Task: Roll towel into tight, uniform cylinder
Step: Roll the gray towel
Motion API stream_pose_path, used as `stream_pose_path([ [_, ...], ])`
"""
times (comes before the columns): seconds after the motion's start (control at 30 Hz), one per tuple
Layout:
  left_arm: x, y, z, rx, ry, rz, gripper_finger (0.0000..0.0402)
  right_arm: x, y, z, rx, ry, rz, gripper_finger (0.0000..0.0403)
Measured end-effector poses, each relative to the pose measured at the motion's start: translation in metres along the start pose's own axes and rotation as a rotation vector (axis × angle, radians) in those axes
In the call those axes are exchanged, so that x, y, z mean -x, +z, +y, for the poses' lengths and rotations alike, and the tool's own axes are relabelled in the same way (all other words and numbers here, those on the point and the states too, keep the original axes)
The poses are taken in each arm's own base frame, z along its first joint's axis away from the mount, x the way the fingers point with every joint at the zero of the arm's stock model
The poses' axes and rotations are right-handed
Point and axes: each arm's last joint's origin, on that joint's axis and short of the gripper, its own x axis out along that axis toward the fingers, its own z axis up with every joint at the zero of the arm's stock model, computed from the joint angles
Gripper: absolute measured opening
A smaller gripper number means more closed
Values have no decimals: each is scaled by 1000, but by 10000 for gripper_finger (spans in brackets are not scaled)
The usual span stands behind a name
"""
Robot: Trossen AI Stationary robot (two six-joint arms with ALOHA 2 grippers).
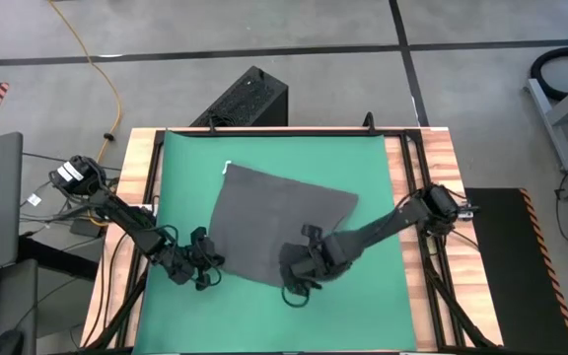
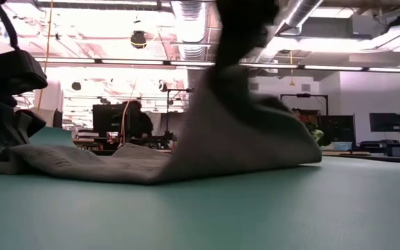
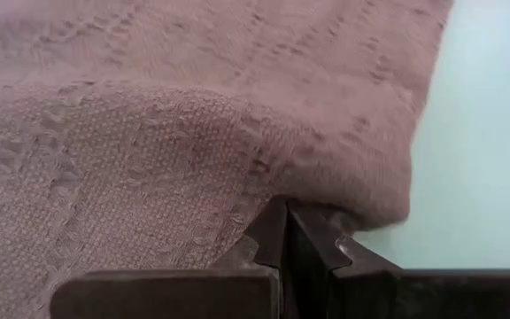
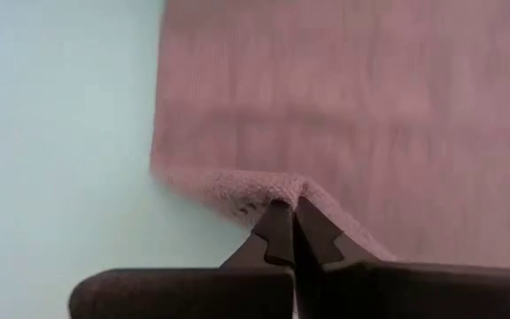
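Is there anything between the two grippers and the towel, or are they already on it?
Nothing visible stands between them. The left gripper is shut on the towel at its near left edge, and the right gripper is shut on its near right edge, lifting a fold off the green mat.

Place: robotics lab in an open industrial hall.
Ceiling: exposed ducts [image 2: 186,28], strip lights.
Floor: grey concrete [image 1: 264,30] with a yellow cable [image 1: 106,79].
Background: monitors [image 2: 385,122], seated person [image 2: 134,119].
Furniture: wooden table [image 1: 442,148] with green mat [image 1: 373,286].
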Motion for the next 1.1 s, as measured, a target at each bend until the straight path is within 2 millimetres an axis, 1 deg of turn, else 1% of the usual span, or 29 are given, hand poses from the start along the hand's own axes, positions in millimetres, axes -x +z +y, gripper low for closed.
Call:
stream_pose_path([
  [0.27, -2, 3, 3, 13, 14, 0, 0, -9, 48, -24, 21, 91, -291, 6],
  [0.37, -3, 4, 4, 20, 16, 3, 0, -10, 61, -31, 35, 159, -369, 6],
  [0.43, -3, 4, 4, 24, 7, 13, 0, -9, 64, -33, 32, 183, -382, 6],
  [0.5, -3, 9, 0, 24, -6, 3, 0, -10, 63, -34, 24, 173, -373, 6],
  [0.57, -1, 15, -5, -11, -24, 4, 0, -10, 60, -32, 29, 162, -354, 6],
  [0.63, 2, 27, -11, -40, -36, 0, 0, -9, 56, -27, 29, 167, -332, 6],
  [0.7, 6, 38, -15, -54, -28, 15, 0, -7, 49, -20, 25, 171, -290, 6],
  [0.83, 15, 55, -20, -111, 13, 105, 0, -6, 31, -5, 18, 160, -209, 6],
  [0.9, 21, 67, -25, -137, -10, 107, 0, -4, 22, 1, 22, 131, -173, 6],
  [0.97, 25, 76, -31, -187, -70, 102, 0, -1, 14, 7, 23, 114, -139, 6],
  [1.0, 25, 79, -34, -206, -101, 68, 0, 0, 10, 10, 21, 108, -124, 6],
  [1.1, 21, 90, -42, -226, -175, -135, 0, 4, 2, 18, 27, 93, -100, 6],
])
